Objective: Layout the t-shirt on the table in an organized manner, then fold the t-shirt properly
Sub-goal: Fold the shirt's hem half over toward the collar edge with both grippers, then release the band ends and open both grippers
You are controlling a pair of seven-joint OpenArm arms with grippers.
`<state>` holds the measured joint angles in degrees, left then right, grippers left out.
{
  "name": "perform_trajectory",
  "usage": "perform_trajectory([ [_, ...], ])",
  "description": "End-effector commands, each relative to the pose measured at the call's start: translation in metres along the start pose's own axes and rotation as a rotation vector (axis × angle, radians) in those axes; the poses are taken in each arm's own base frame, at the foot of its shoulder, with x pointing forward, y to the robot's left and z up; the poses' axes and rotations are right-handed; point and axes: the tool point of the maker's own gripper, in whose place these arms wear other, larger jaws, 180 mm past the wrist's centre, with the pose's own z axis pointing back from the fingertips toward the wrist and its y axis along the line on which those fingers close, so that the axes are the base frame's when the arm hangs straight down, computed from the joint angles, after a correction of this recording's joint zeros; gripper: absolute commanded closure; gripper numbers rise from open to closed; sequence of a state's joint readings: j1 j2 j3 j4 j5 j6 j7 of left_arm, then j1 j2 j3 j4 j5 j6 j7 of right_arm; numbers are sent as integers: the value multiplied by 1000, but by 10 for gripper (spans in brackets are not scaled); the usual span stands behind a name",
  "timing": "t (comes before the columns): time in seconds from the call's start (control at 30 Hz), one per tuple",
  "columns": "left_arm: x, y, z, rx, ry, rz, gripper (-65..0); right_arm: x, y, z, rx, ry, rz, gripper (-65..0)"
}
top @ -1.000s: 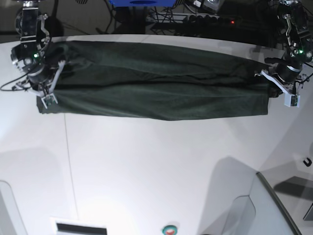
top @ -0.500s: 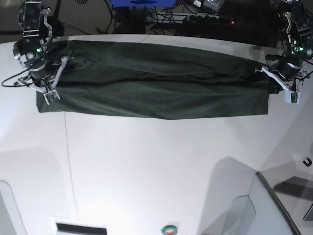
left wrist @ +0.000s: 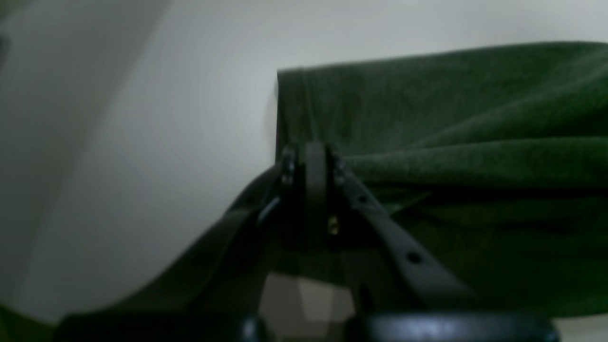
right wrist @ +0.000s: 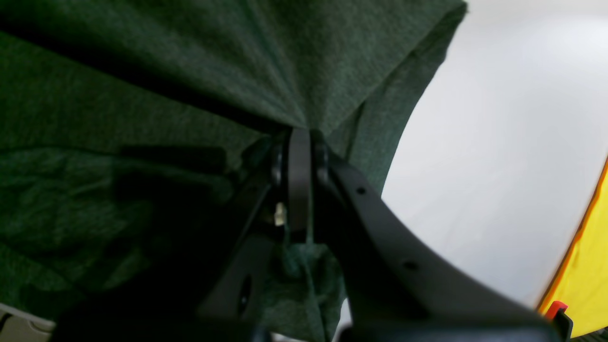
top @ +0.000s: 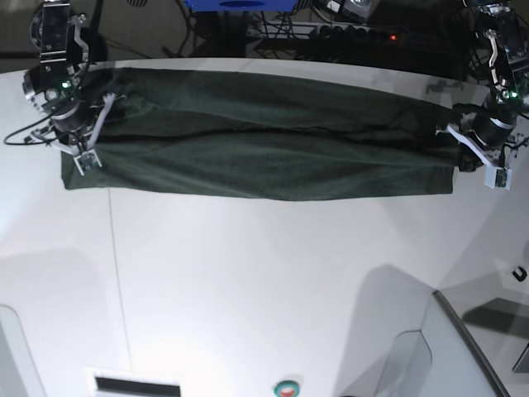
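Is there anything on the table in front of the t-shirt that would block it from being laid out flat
Nothing visible does. The t-shirt hangs stretched between the left gripper and right gripper, both shut on its ends. The table in front of it is bare white surface.

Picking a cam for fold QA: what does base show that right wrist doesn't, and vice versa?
Base only: the whole t-shirt stretched as a long band across the far part of the table, the left gripper at its other end, and the table's seam line.
Right wrist only: close up, fabric bunching into pleats where the right gripper is shut on it, plus a yellow object at the frame edge.
Both: green cloth, white tabletop, right gripper pinching the shirt's end.
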<state>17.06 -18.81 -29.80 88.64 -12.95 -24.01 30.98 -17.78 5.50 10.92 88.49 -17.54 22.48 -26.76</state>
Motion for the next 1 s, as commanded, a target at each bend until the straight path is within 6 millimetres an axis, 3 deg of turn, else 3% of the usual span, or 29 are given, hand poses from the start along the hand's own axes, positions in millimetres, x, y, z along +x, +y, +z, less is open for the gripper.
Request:
perform_trajectory([
  [0.0,13,8,3,15,-40,-14,0,6,-16,3,-44,-24,-7,-6],
  [0.37,0,9,1,14,-7,-2,0,2,-16,4,-44,-18,-10,-6],
  [0.6,-2,-8,-3,-29,2,-24,0,2,-10,3,-33,-16,-25,-18],
  [0.67,-2,-8,-3,-29,3,-24,0,2,-9,3,-34,-16,-29,-63],
  [0.77,-2,-6,-3,-22,3,-20,0,-3,-10,3,-36,22,-32,-201],
  [0.83,-1,-5,-2,-21,2,-20,0,-7,-11,4,-37,50,-31,-260],
  [0.97,-1,-4,-2,-18,1,-19,-250,5,-20,10,-62,17,-32,-270],
])
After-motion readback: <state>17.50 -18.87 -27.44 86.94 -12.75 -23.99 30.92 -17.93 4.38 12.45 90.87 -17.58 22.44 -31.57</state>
